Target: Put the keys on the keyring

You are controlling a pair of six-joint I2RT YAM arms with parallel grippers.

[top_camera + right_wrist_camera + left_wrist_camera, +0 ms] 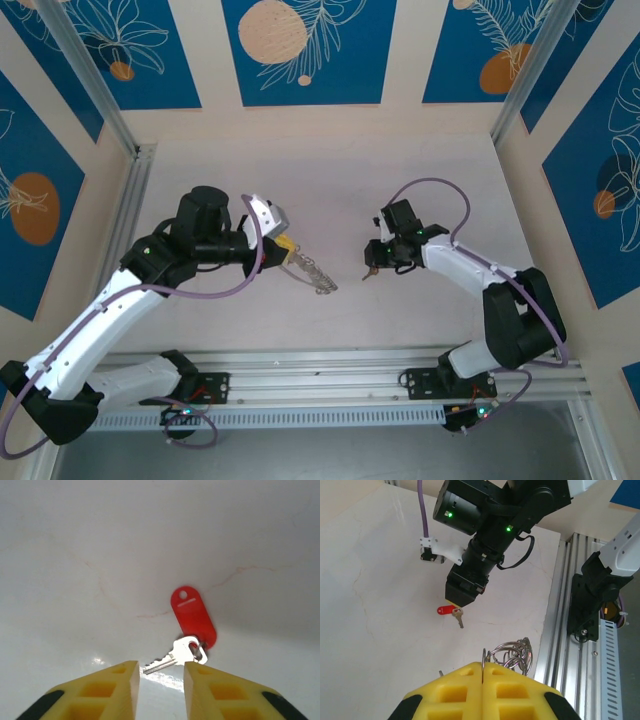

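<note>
Both arms are the same build. Left arm (100, 310) and right arm (462, 262): white link shells, black joint housings, black bases. A purple cable (423, 510) loops along each, well behind the pincer.

Left gripper (483, 666): yellow finger pads (460, 692) moulded with square pockets, black corners further back. Right gripper (161, 672): same yellow pocketed pads (117, 690), black at the rear.

Right wrist housing (470, 505), behind its pincer, is black with two green LEDs (451, 515) lit. The white cable bracket (436, 550) beside it probably has small screws, too blurry to confirm.

Overhead view looks down; both close wrist views share the red key (194, 617).
</note>
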